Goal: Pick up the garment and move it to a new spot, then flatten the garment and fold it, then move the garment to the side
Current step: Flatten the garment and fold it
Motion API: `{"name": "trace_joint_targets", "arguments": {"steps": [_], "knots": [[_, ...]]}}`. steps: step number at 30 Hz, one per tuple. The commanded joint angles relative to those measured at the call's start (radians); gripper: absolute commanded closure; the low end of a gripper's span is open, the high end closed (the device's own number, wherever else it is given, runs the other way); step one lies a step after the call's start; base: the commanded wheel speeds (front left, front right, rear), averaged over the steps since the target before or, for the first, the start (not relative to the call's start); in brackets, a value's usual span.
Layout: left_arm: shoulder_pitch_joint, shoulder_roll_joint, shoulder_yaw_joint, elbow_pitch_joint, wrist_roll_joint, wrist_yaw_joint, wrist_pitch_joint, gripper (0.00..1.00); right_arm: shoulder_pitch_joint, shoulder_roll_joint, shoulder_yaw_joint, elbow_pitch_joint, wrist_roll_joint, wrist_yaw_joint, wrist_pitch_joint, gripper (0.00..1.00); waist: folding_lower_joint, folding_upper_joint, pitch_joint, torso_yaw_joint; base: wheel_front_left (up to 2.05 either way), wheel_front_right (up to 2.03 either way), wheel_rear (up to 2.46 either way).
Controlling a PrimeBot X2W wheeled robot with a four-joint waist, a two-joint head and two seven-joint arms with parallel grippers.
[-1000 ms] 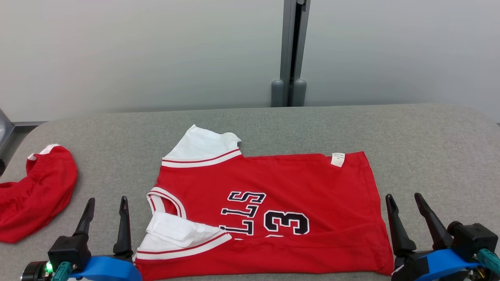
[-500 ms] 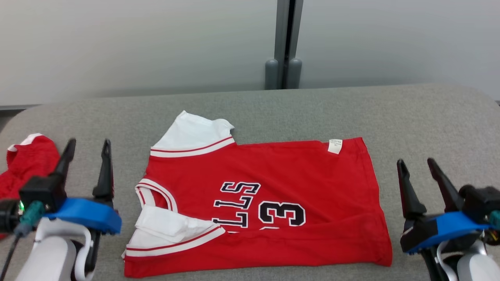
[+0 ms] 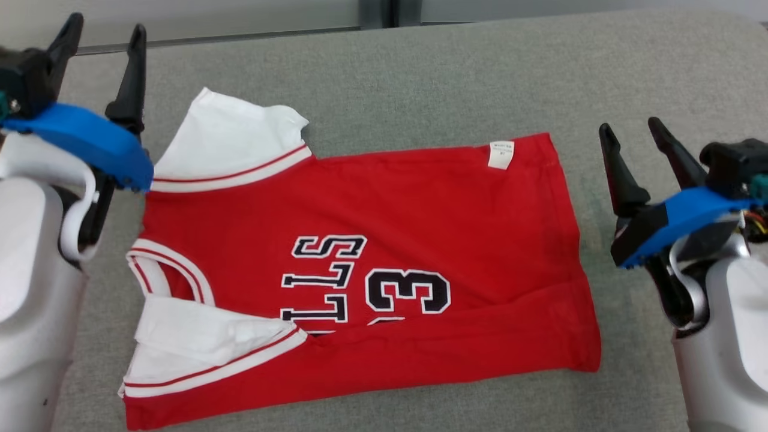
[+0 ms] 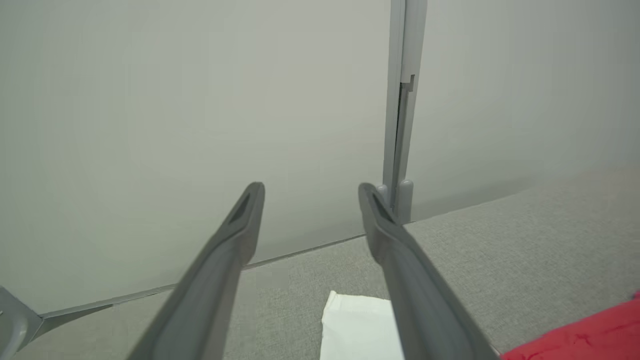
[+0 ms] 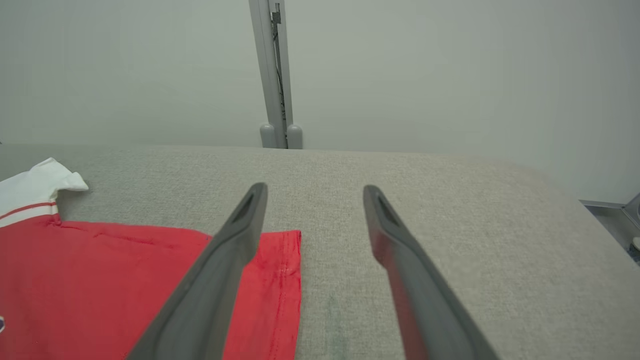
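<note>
The garment [image 3: 384, 240] is a red jersey with white sleeves and dark lettering, lying spread on the grey table [image 3: 420, 72], neck to the left and hem to the right. Its near sleeve [image 3: 198, 336] is folded over the body. My left gripper [image 3: 105, 30] hangs open above the table, just left of the far white sleeve [image 3: 228, 144]. My right gripper [image 3: 630, 129] hangs open to the right of the hem, apart from the cloth. In the left wrist view the white sleeve [image 4: 357, 325] lies below the open fingers. In the right wrist view the red hem corner [image 5: 280, 270] lies below the left finger.
A pale wall [image 5: 450, 75] with a grey vertical post [image 5: 275, 75] stands behind the table's far edge. Bare grey table surface lies right of the hem [image 5: 450, 240] and beyond the jersey.
The head camera has tilted down, so the whole picture has shifted. Both arms have reached forward over the table. The jersey lies as before and both grippers stay open.
</note>
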Motion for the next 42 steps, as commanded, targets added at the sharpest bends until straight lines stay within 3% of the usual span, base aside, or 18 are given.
{"name": "trace_joint_targets", "arguments": {"steps": [1,12,20,34,35,36,37,42], "knots": [[-0.024,-0.001,-0.005,0.015,0.000,-0.006,0.008,0.00,-0.022,-0.007,0.006,0.010,0.008,0.000,0.006,0.00,-0.0003,0.0000,0.031,0.018,0.00,0.00,0.00],[-0.281,0.016,-0.170,0.252,-0.028,-0.047,0.153,0.00,-0.162,-0.005,0.096,0.092,0.041,0.000,-0.008,0.00,-0.0003,0.0000,0.179,-0.029,0.00,0.00,0.00],[-0.319,0.054,-0.310,0.333,-0.162,-0.045,0.229,0.00,-0.205,-0.006,0.135,0.132,0.054,0.000,-0.046,0.00,-0.0003,0.0000,0.215,-0.059,0.00,0.00,0.00],[-0.338,0.092,-0.458,0.416,-0.329,-0.046,0.281,0.00,-0.235,-0.019,0.193,0.184,0.084,0.000,-0.058,0.00,-0.0003,0.0000,0.227,-0.090,0.00,0.00,0.00],[-0.340,0.093,-0.470,0.421,-0.332,-0.046,0.280,0.63,-0.235,-0.023,0.201,0.189,0.086,0.000,-0.051,0.00,-0.0003,0.0000,0.224,-0.090,0.00,0.00,0.00],[-0.343,0.094,-0.483,0.426,-0.332,-0.046,0.271,0.92,-0.233,-0.025,0.210,0.194,0.095,0.000,-0.042,0.00,-0.0003,0.0000,0.221,-0.090,0.00,0.00,0.00],[-0.347,0.096,-0.492,0.430,-0.327,-0.046,0.259,1.00,-0.233,-0.029,0.218,0.198,0.104,0.000,-0.031,0.00,-0.0003,0.0000,0.218,-0.090,0.00,0.00,0.00],[-0.379,0.086,-0.517,0.452,-0.336,-0.045,0.206,1.00,-0.232,-0.047,0.251,0.209,0.135,0.000,0.014,0.00,-0.0003,0.0000,0.211,-0.082,0.00,0.00,0.00]]}}
